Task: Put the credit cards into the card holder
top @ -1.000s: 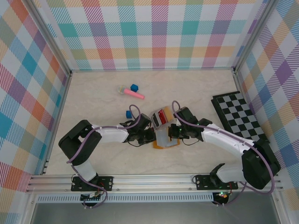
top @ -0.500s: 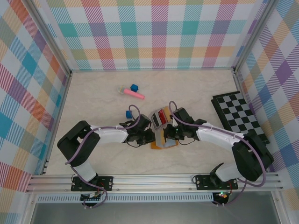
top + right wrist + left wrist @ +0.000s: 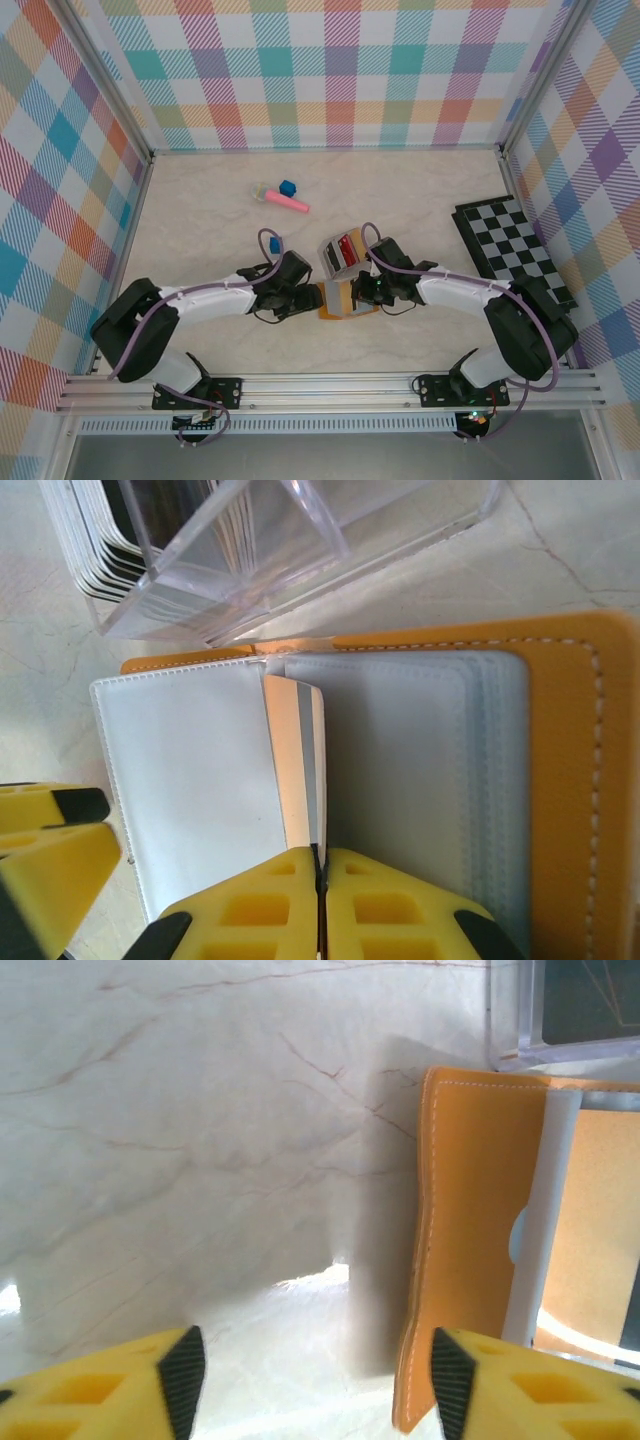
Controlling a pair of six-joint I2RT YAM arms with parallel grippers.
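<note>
Right wrist: right tool (image 3: 320,862) pinching card (image 3: 298,770) over holder (image 3: 570,780), left tool (image 3: 315,1385) spread (alongside); could miss slot if tilted.

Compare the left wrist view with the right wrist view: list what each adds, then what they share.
Left wrist view: the left gripper open, its fingers apart over the bare marble table, next to the card holder and its stitched orange outer edge. Right wrist view: the right gripper shut on a credit card that stands on edge among the holder's clear sleeves, plus the stack of credit cards in the clear box. Shared: the card holder, the clear box and the table.
</note>
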